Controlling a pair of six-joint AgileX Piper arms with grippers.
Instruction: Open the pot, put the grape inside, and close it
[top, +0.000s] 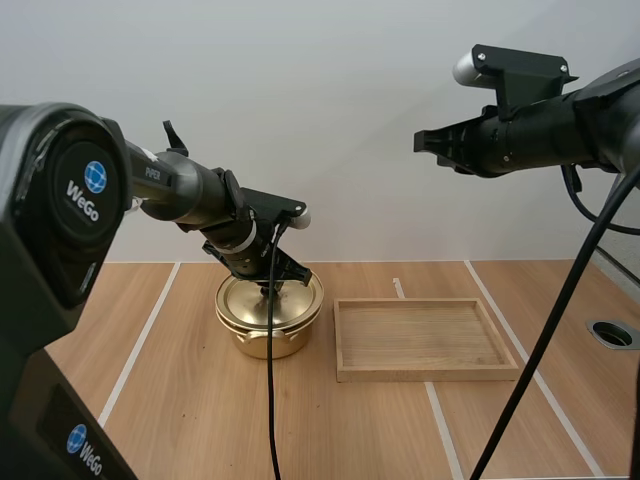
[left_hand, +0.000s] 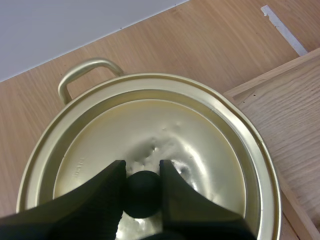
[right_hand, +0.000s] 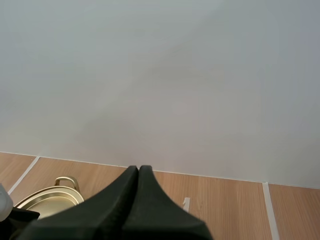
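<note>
Above table (top: 180, 400), left gripper (left_hand: 141, 167) snug on lid knob (left_hand: 143, 194).

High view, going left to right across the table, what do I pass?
pot with its lid on → wooden tray → round hole at the far right

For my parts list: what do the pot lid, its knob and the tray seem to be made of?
The round gold-coloured pot lid looks like thin polished metal: it shines and shows small dents. Its round black knob looks matte, perhaps plastic. The shallow rectangular tray looks like pale wood, with visible grain.
</note>
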